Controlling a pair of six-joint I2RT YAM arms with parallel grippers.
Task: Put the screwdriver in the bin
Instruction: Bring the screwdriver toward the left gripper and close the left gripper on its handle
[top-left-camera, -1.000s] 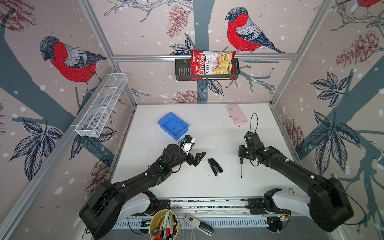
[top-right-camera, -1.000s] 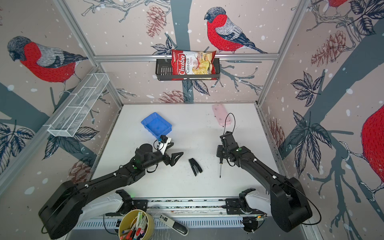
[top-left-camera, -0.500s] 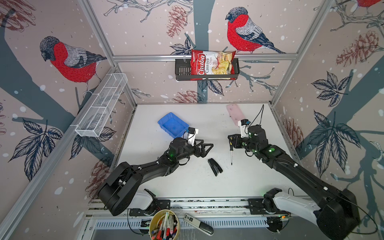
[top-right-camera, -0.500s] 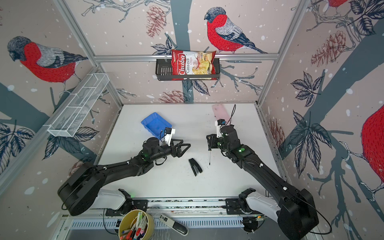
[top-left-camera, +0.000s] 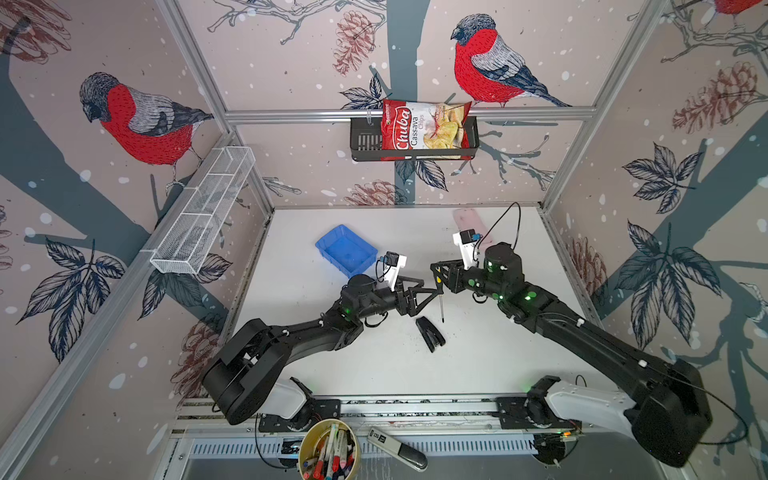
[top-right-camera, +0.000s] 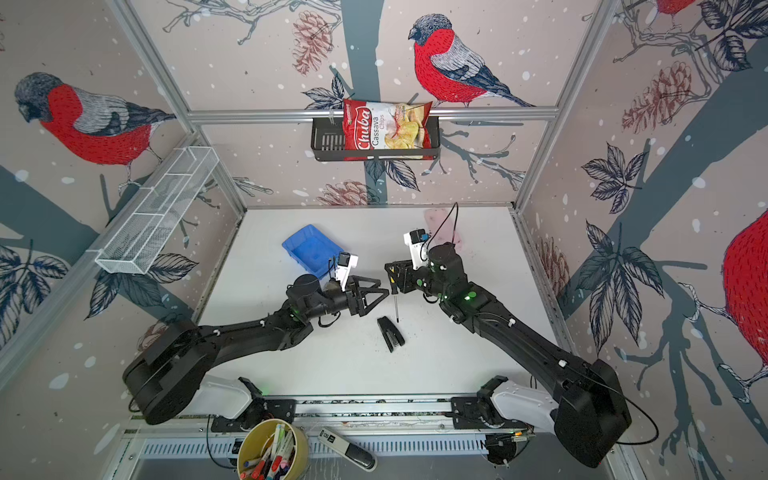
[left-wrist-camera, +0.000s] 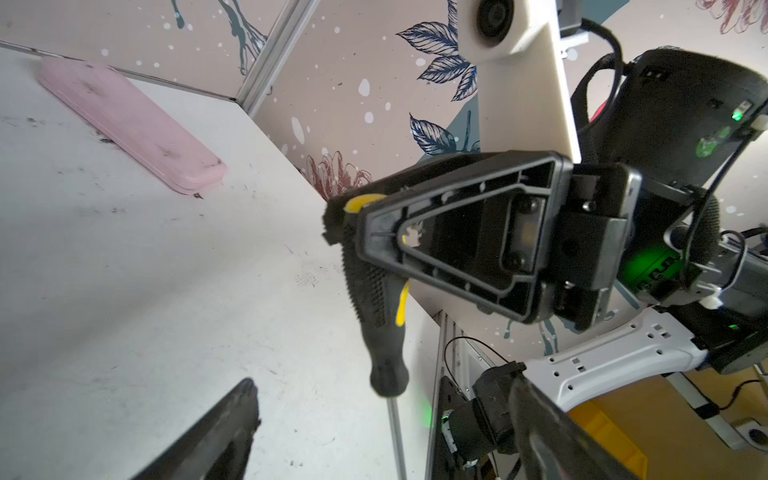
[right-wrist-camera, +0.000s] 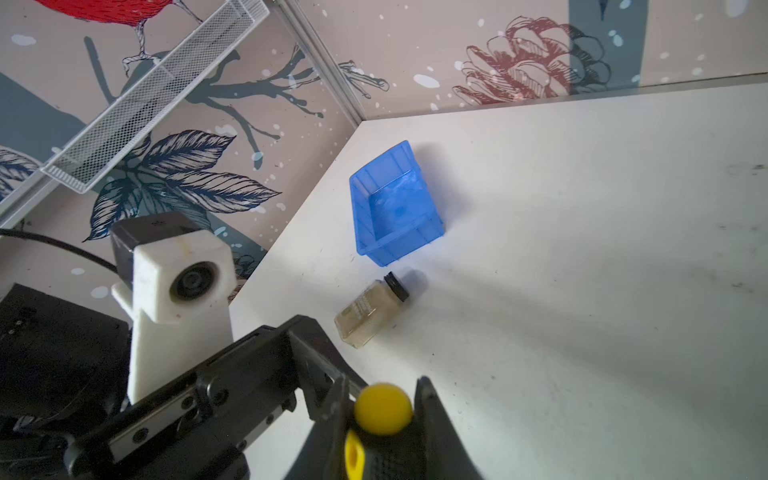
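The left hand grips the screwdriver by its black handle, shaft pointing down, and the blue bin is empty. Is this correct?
No: the right hand grips the screwdriver by its black handle, as the left wrist view shows; the left hand is open. The shaft points down and the blue bin is empty.

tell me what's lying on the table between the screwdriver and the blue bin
A small glass jar with a black cap lies on its side between the screwdriver and the bin, seen in the right wrist view.
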